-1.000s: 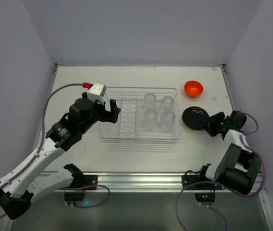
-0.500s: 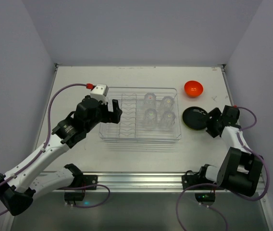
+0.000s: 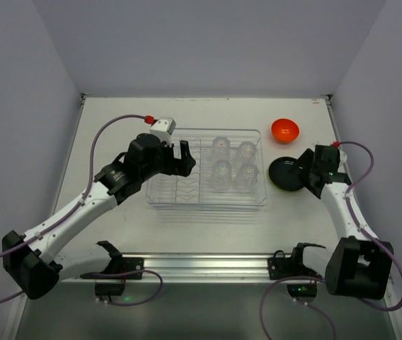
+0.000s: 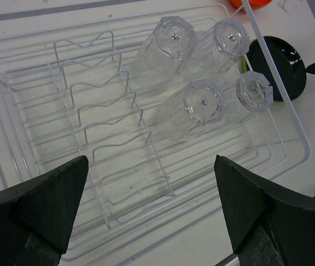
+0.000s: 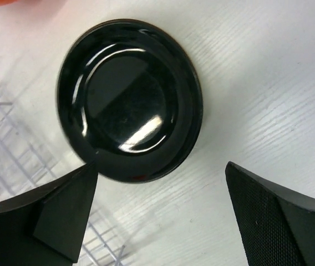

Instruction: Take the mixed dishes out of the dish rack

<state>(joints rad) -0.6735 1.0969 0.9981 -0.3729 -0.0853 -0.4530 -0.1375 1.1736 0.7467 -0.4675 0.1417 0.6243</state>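
Status: only the glassware in the rack as far as I can see

Out: small glossy orange-red bowl (image 3: pixel 284 129) sits on the white table (image 3: pixel 208 113), upper right of the top view, apart from the rack. Black round glossy plate (image 3: pixel 286 174) lies flat on the table just beside the rack's right wall, below the bowl

In: four small clear tumblers (image 4: pixel 203 102) in the large clear plastic rectangular dish rack (image 3: pixel 187 191). They stand in a tight two-by-two block in its right half. Mouth down. The ridged slot dividers (image 4: pixel 107 111) across the rack's left and middle hold nothing. No other dish shows in any view

Left gripper (image 4: pixel 151 166): jaws spread wide, nothing between them. It hangs over the left-middle of the rack, tumblers in the upper right of its wrist view

Right gripper (image 5: pixel 161 166): jaws wide apart, holding nothing. Black plate lies on the table just beyond the fingertips, top centre of its wrist view. I see no contact with either finger. Rack corner shows at lower left

My read: plate and bowl still to do, four tumblers in the rack, right arm best placed for the next pick. Tumblers are packed close, so a wide-open jaw coming down on one may knock its neighbour
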